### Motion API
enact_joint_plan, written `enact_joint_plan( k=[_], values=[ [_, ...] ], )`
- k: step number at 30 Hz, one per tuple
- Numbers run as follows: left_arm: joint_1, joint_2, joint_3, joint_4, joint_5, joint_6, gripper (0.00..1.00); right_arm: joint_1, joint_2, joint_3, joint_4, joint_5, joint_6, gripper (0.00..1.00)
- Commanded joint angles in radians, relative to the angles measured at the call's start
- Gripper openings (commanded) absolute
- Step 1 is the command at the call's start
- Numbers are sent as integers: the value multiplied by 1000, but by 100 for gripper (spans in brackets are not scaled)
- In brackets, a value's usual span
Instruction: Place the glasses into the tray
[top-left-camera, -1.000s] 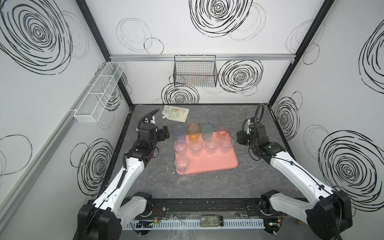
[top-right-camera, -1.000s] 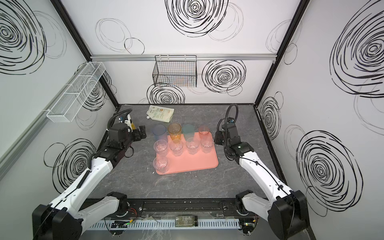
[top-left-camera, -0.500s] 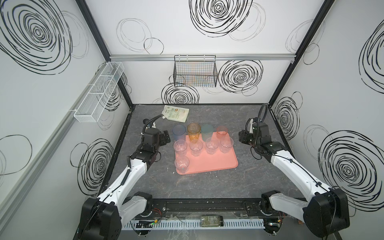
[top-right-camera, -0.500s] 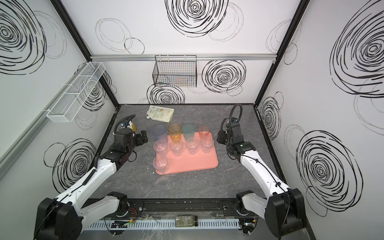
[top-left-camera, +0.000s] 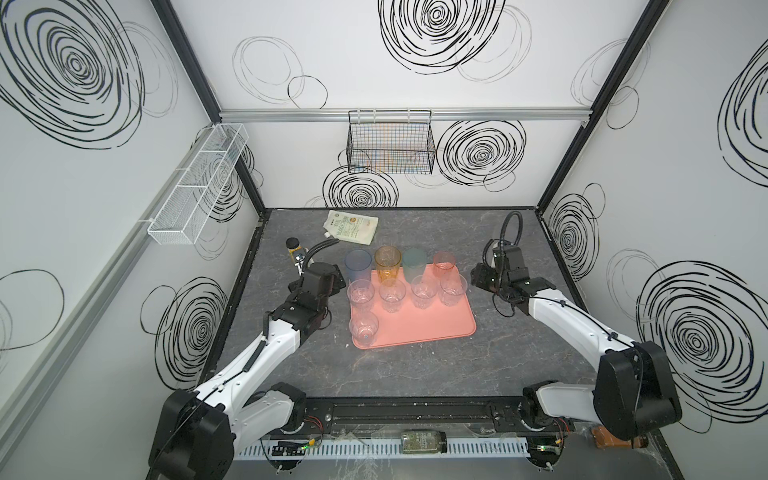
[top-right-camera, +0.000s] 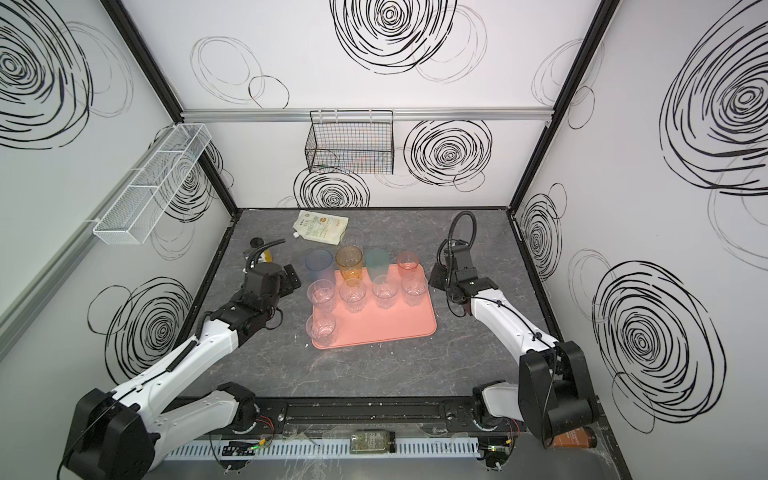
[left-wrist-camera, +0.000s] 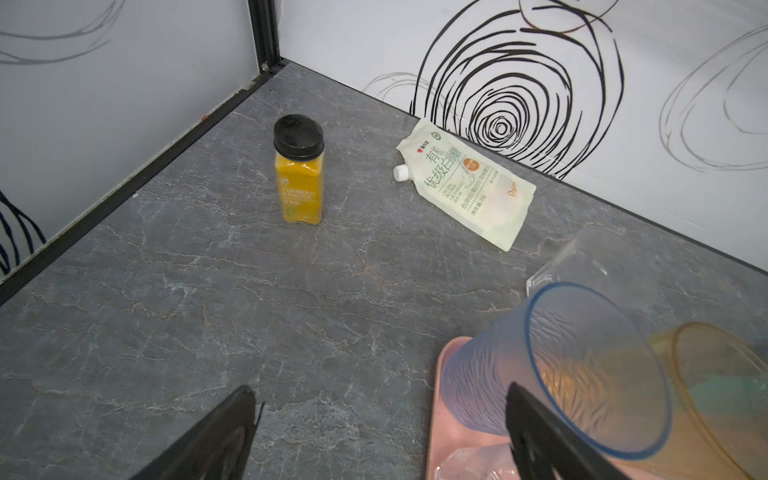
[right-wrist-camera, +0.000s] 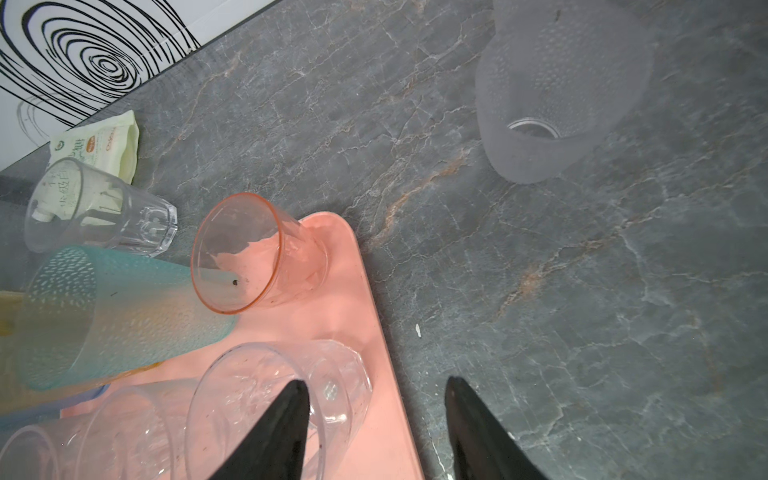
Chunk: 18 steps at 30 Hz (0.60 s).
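Observation:
The salmon-pink tray lies mid-table. On its far edge stand blue, amber, teal and pink glasses, with several clear glasses in front of them. Off the tray, a clear faceted glass and a smoky glass stand on the table. My left gripper is open and empty over the table, beside the blue glass. My right gripper is open across the tray's right rim, holding nothing; one finger overlaps a clear glass.
A yellow black-capped bottle stands near the left wall. A white spouted pouch lies by the back wall. A black wire basket hangs on the back wall and a white mesh shelf on the left wall.
My left gripper has come nearer and closer to the tray's left edge, its wrist turning. The right gripper has come lower. The glasses have not moved.

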Motion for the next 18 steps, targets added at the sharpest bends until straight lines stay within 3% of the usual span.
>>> enact_joint_plan(
  k=[1, 15, 18],
  values=[
    [-13, 12, 29, -3, -29, -36, 96, 10, 22, 47, -25, 20, 46, 57],
    [-68, 49, 44, -21, 7, -32, 96, 325, 181, 271, -102, 285, -9, 58],
    [-40, 41, 41, -18, 82, -30, 96, 391, 239, 330, -111, 312, -20, 58]
  ],
)
